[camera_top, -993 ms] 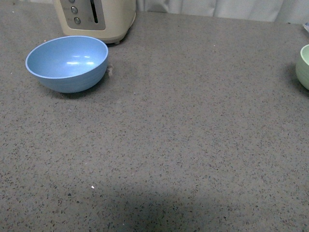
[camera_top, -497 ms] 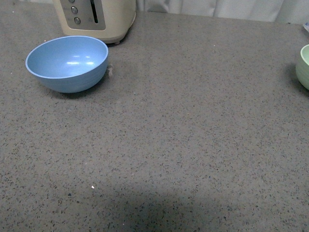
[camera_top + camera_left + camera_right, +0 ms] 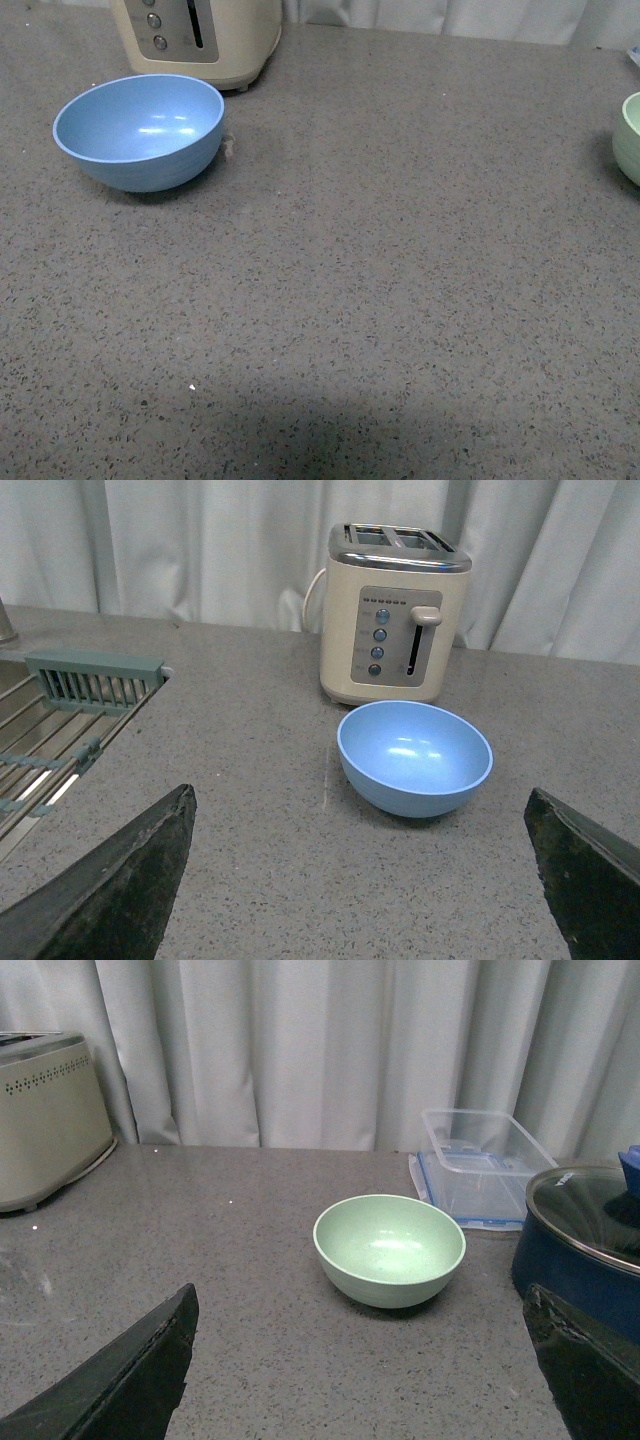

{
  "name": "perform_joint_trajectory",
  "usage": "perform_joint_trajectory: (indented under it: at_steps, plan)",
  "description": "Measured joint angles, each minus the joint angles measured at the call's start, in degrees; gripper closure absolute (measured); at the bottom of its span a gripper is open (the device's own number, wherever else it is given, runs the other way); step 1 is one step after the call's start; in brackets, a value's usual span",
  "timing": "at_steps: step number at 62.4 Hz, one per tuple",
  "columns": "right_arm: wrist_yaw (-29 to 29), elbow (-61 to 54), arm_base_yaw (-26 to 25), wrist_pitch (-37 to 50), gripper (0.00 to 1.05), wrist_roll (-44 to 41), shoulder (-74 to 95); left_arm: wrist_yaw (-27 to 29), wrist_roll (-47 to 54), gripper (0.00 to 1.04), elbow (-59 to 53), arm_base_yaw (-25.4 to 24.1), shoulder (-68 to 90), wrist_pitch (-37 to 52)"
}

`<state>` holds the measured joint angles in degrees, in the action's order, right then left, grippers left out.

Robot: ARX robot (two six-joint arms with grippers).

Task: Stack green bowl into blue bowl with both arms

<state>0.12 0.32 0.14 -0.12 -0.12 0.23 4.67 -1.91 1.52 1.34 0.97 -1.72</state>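
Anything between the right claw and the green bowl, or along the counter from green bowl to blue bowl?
Nothing visible. Bare counter lies between the open right claw and the green bowl. The stretch over to the blue bowl is bare too; the toaster stands behind it.

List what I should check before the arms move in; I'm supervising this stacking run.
1. The blue bowl is upright and empty: ok.
2. The green bowl is upright and empty: ok.
3. The left gripper is open, facing the blue bowl: ok.
4. The right gripper is open, facing the green bowl: ok.
5. The green bowl is grasped: not ok, it sits untouched.
6. Room between the green bowl and the pot: a narrow strip of bare counter.
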Motion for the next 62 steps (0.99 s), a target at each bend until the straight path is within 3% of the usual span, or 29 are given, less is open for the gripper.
perform_joint_trajectory:
  at_steps: [5,7,18,35,62]
  plan:
    - [0.1,0.0,0.0,0.0,0.09,0.0,0.0,12.3,-4.3,0.06,1.7,1.6,5.2,-3.1]
    - [0.0,0.0,0.0,0.0,0.09,0.0,0.0,13.5,-5.4,0.06,1.8,1.1,7.3,-2.0]
    - [-0.1,0.0,0.0,0.0,0.09,0.0,0.0,9.7,-15.9,0.06,10.0,-4.5,28.3,7.8]
    - [-0.1,0.0,0.0,0.0,0.09,0.0,0.0,5.0,-32.2,0.06,25.7,0.7,61.0,11.7]
    - [-0.1,0.0,0.0,0.0,0.09,0.0,0.0,2.7,-43.8,0.06,40.5,4.9,86.7,12.7]
